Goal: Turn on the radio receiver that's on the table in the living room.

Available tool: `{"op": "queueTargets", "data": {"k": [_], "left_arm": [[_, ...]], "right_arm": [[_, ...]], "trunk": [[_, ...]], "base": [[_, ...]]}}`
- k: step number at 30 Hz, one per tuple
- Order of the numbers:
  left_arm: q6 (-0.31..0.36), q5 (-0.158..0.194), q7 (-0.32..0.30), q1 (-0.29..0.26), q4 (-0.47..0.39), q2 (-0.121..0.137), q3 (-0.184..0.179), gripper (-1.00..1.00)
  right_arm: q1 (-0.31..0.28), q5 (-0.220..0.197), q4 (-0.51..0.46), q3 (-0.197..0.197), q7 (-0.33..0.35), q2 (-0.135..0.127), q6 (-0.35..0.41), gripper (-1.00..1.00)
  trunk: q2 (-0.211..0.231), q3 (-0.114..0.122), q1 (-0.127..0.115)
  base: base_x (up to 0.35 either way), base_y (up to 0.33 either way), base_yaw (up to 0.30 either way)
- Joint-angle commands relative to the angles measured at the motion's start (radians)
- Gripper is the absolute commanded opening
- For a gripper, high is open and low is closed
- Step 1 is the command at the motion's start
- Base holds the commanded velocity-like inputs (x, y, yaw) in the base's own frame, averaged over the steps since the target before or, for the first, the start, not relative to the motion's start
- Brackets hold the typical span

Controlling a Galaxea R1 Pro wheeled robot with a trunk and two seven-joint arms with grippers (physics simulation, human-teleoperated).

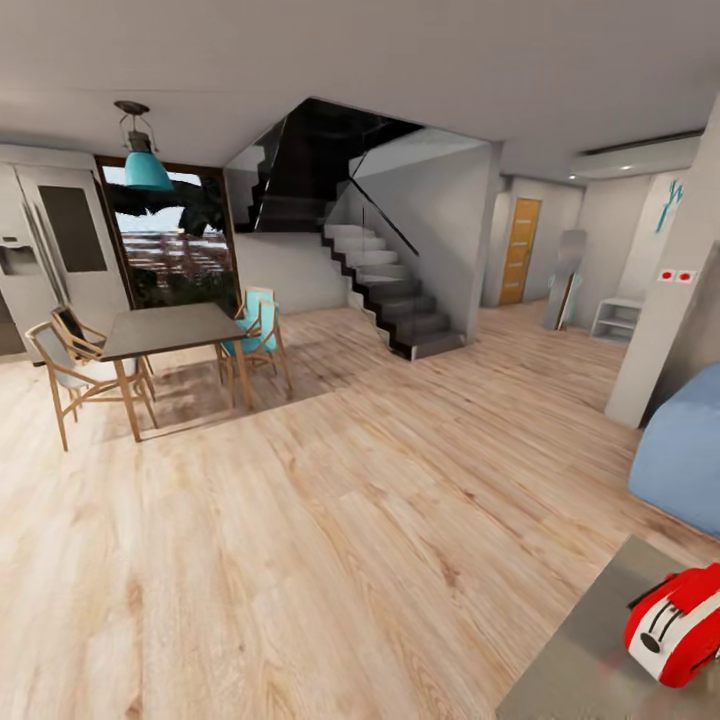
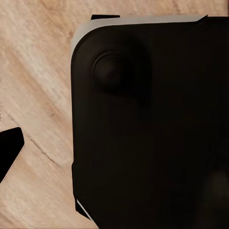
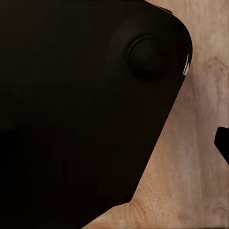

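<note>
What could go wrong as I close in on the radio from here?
1. The radio lies at the head view's lower right edge, partly cut off, near the table corner; a turn that drops it from view could mean steering blind.
2. Driving straight in, the base might clip that table corner.
3. Both wrist views look down past a dark body part at the floor, so neither helps judge the approach, and the jaws' state can't be told yet.

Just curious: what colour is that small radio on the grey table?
Red with white stripes, clearest in the head view.
</note>
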Motion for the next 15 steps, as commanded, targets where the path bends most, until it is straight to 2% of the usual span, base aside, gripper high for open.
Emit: {"op": "queueTargets", "data": {"k": [1,15], "left_arm": [[0.0,0.0,0.0,0.0,0.0,0.0,0.0,1.0],[0.0,0.0,0.0,0.0,0.0,0.0,0.0,1.0]], "right_arm": [[0.0,0.0,0.0,0.0,0.0,0.0,0.0,1.0],[0.0,0.0,0.0,0.0,0.0,-0.001,0.0,1.0]], "trunk": [[0.0,0.0,0.0],[0.0,0.007,0.0]], "base": [[0.0,0.0,-0.281],[0.0,0.0,-0.281]]}}
